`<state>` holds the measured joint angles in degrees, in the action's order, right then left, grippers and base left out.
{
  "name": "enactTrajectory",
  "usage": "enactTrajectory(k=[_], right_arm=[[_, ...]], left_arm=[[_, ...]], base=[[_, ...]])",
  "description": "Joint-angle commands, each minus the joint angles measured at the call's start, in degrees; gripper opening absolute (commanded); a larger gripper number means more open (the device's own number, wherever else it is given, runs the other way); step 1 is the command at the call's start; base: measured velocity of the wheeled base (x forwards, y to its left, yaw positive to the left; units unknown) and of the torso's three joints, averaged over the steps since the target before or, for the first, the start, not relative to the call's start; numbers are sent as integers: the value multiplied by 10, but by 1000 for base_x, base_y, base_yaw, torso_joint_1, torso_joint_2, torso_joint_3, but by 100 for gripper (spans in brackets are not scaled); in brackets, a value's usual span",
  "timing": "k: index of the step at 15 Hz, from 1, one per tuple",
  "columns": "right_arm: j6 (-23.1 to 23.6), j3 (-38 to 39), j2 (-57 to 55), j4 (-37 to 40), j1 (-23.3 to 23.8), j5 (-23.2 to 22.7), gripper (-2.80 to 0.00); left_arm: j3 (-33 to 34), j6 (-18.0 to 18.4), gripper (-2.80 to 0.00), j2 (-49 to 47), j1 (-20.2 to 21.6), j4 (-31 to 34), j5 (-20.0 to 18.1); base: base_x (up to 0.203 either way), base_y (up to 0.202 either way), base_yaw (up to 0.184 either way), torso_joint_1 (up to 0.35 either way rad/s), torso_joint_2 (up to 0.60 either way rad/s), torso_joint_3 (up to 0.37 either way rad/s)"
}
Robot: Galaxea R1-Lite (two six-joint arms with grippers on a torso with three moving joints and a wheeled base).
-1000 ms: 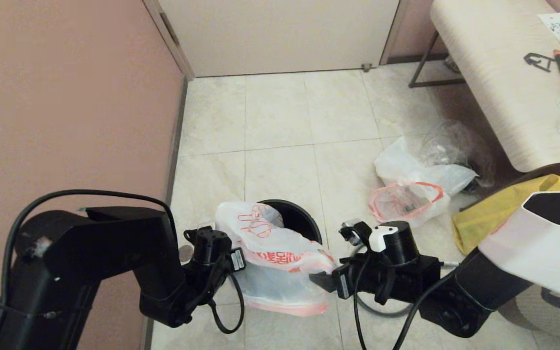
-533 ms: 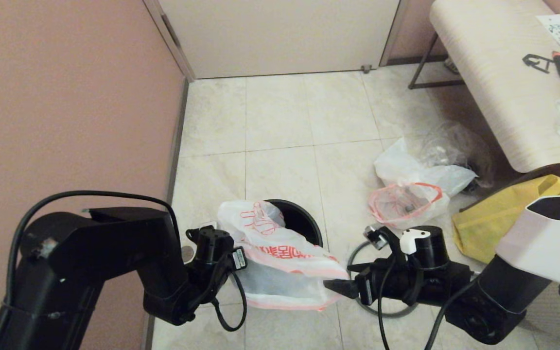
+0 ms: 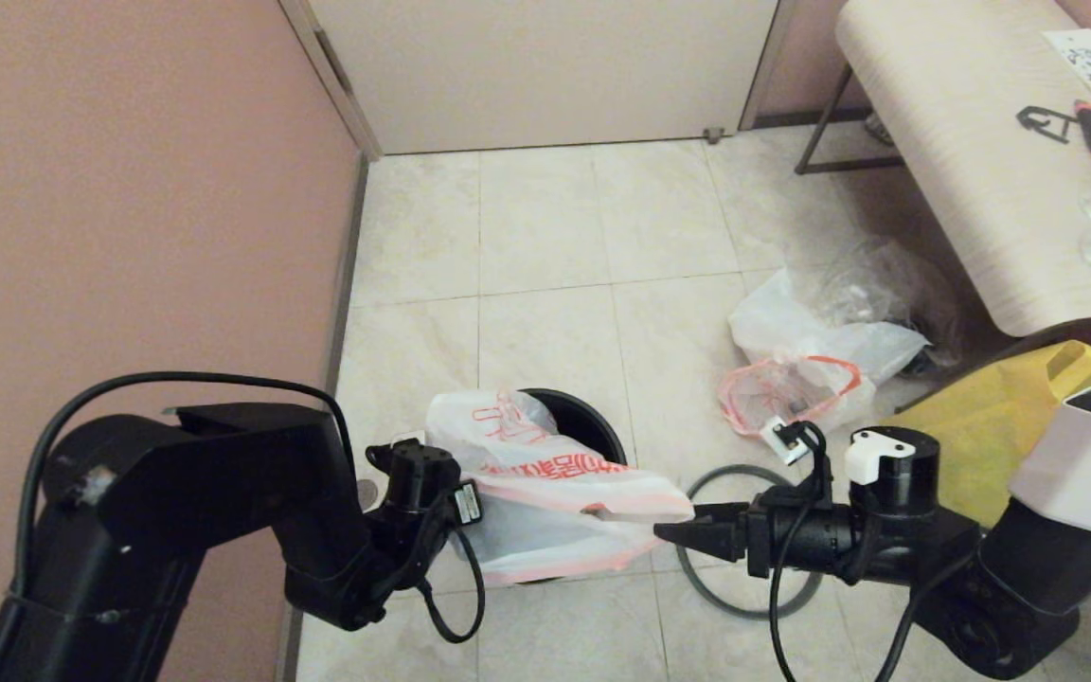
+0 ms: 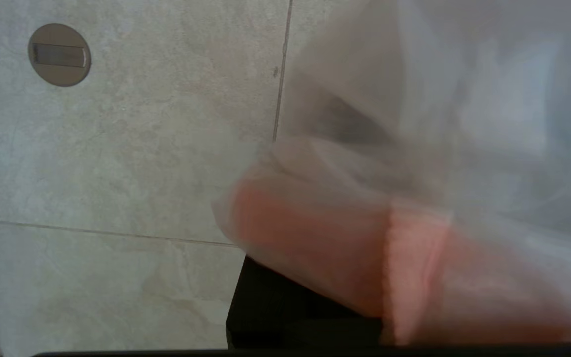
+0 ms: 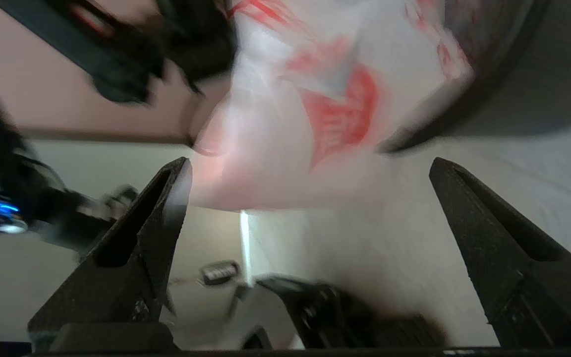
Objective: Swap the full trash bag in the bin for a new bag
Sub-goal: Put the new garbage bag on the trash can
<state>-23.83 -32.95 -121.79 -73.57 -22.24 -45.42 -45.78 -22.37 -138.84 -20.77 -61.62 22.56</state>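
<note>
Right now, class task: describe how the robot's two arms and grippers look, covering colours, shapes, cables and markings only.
Both arms are matte black and blocky, with loose black cables looping along them. The left gripper carries a small white label. The right gripper has tapered, pointed black fingers and a round black joint with a white cap behind it. The right arm's upper link has a white shell.

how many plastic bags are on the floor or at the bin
3. The new bag with red print is draped over the bin, between both grippers. The full trash bag lies on the floor to the right, and a clear bag sits behind it. More may be hidden.
</note>
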Motion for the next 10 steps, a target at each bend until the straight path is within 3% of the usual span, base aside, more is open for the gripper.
enactTrajectory(k=[1, 6, 8, 9, 10], right_arm=[[-20, 12, 1, -37, 9, -7, 0], [-30, 25, 27, -41, 33, -4, 0], [-30, 20, 49, -33, 32, 27, 0], [-28, 16, 60, -19, 31, 48, -280], [-16, 6, 80, 23, 28, 71, -280]], left_arm=[[-5, -1, -280, -9, 0, 3, 6], [-2, -3, -280, -5, 0, 0, 6], [4, -4, -280, 0, 0, -2, 3], [5, -4, -280, 4, -1, -2, 2], [6, -4, -280, 6, -1, -2, 0]], base=[[0, 0, 0, 0, 0, 0], [0, 0, 0, 0, 0, 0], [0, 0, 0, 0, 0, 0], [0, 0, 0, 0, 0, 0], [0, 0, 0, 0, 0, 0]])
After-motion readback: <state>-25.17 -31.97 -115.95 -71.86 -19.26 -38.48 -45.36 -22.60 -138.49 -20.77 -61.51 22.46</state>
